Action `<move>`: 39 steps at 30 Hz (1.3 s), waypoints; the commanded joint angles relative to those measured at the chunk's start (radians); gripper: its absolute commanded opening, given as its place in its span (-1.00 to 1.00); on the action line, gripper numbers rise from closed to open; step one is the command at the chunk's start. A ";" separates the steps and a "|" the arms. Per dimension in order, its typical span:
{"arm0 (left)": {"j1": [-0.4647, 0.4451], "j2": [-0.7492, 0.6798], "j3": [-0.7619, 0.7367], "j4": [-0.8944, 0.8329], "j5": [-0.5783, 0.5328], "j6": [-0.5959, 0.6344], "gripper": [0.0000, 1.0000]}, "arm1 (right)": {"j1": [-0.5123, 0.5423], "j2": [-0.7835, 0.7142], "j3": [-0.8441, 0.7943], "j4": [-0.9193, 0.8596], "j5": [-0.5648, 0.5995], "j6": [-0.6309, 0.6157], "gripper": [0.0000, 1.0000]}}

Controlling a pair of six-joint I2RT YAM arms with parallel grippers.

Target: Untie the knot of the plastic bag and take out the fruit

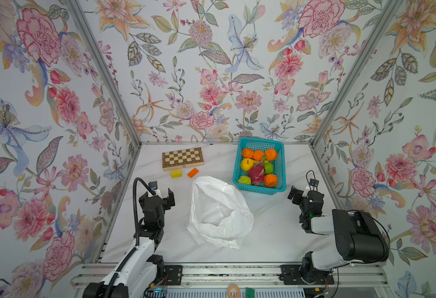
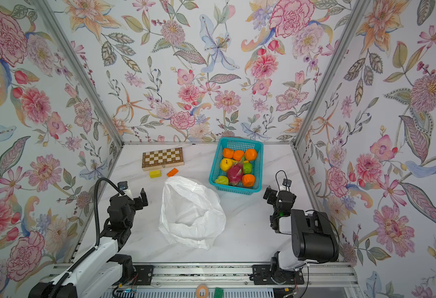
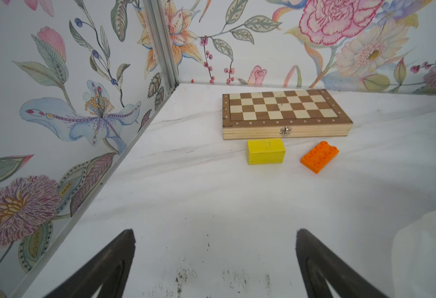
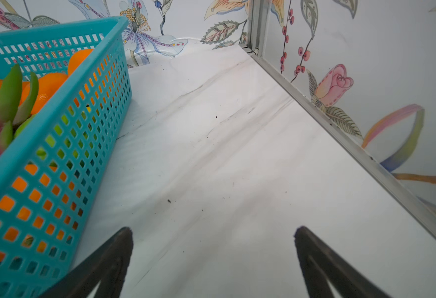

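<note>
The plastic bag (image 1: 219, 214) is lying crumpled and slack at centre frame in both top views. The fruit (image 1: 256, 171), incl. oranges, a yellow one, green ones and a dragon fruit, is sitting in the teal basket (image 1: 260, 190) just beside the bag's upper-right edge. To the bag's upper left, a yellow block (image 1: 176, 174) and an orange block (image 1: 192, 172) are lying in front of a chessboard box (image 1: 182, 158). The L end effector (image 1: 164, 194) is hovering left of the bag and the R end effector (image 1: 302, 189) at right, near the basket. Both are standing w/ jaws spread wide over the bench (image 1: 276, 232), gripping nothing.
</note>
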 commanded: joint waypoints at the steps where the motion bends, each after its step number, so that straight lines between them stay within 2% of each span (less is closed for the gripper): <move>1: 0.048 0.115 -0.061 0.299 0.098 0.043 0.98 | -0.004 -0.008 0.025 0.061 -0.008 -0.011 0.98; 5: 0.072 0.266 -0.015 0.424 0.152 0.075 0.98 | 0.011 0.004 0.023 0.090 0.005 -0.028 0.98; 10: 0.124 0.451 0.037 0.614 0.188 0.025 0.98 | 0.012 0.007 0.024 0.094 0.006 -0.028 0.98; 13: 0.135 0.673 0.050 0.804 0.272 0.031 0.98 | 0.011 0.006 0.024 0.093 0.006 -0.028 0.98; 15: 0.135 0.582 0.105 0.583 0.288 0.042 0.98 | 0.011 0.007 0.024 0.093 0.005 -0.028 0.98; 17: 0.135 0.672 0.075 0.789 0.293 0.036 0.98 | 0.009 0.007 0.024 0.093 0.001 -0.028 0.98; 19: 0.135 0.602 0.105 0.620 0.292 0.043 0.98 | 0.009 0.006 0.025 0.091 0.002 -0.027 0.98; 22: 0.134 0.662 0.079 0.761 0.283 0.039 0.98 | 0.009 0.008 0.024 0.091 0.000 -0.026 0.98; 24: 0.124 0.647 0.090 0.682 0.233 0.035 0.98 | 0.009 0.006 0.024 0.091 0.001 -0.027 0.98; 26: 0.120 0.650 0.079 0.736 0.225 0.038 0.98 | 0.009 0.007 0.024 0.092 0.001 -0.027 0.98; 39: 0.118 0.649 0.082 0.731 0.221 0.038 0.98 | 0.009 0.011 0.035 0.077 0.000 -0.028 0.98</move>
